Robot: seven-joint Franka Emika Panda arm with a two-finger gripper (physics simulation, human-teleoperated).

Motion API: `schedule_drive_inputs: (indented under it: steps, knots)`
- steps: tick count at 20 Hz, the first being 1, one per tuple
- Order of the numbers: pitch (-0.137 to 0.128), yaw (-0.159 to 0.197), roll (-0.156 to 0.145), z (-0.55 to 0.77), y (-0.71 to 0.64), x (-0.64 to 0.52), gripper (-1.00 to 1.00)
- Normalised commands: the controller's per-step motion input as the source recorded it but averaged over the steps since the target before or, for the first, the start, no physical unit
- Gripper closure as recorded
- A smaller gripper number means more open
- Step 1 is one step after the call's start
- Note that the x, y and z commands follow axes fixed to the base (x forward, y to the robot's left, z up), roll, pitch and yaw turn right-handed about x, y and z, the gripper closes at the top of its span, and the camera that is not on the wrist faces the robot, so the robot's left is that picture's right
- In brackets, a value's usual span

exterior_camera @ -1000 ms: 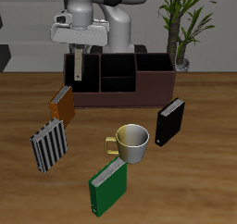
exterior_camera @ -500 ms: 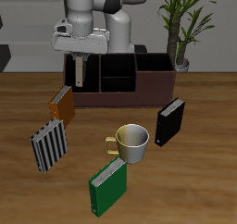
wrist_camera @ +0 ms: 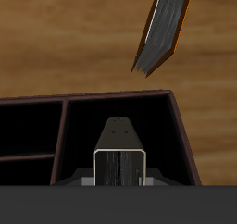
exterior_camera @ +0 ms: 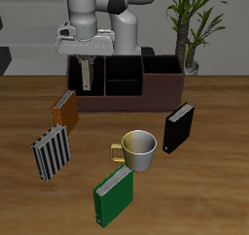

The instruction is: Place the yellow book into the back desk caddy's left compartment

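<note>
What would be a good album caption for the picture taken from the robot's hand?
Gripper holding the yellow book above the back desk caddy, orange-brown book beyond.

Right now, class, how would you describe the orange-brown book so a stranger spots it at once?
Find the long dark caddy at the table's back. Just before its end below the gripper lies the orange-brown book, the only orange one; the book nearer the front is striped.

Simulated office desk, caddy [exterior_camera: 126, 83], books, plant [exterior_camera: 190, 20]

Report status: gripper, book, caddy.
Gripper shut on yellow book, upright. Book over back desk caddy, left compartment below. Orange-brown book outside, clear.
</note>
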Motion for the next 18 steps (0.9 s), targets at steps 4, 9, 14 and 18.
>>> schedule_drive_inputs:
  steps: [4,9,14,18]
  knots:
    - [0.019,-0.02,-0.046,-0.12,-0.18,0.2,1.0]
    - [0.014,0.001,-0.007,-0.12,-0.03,0.14,1.0]
    - [0.059,-0.01,0.005,-0.2,-0.01,0.15,1.0]
    - [0.069,-0.025,-0.025,-0.18,-0.05,0.13,-1.0]
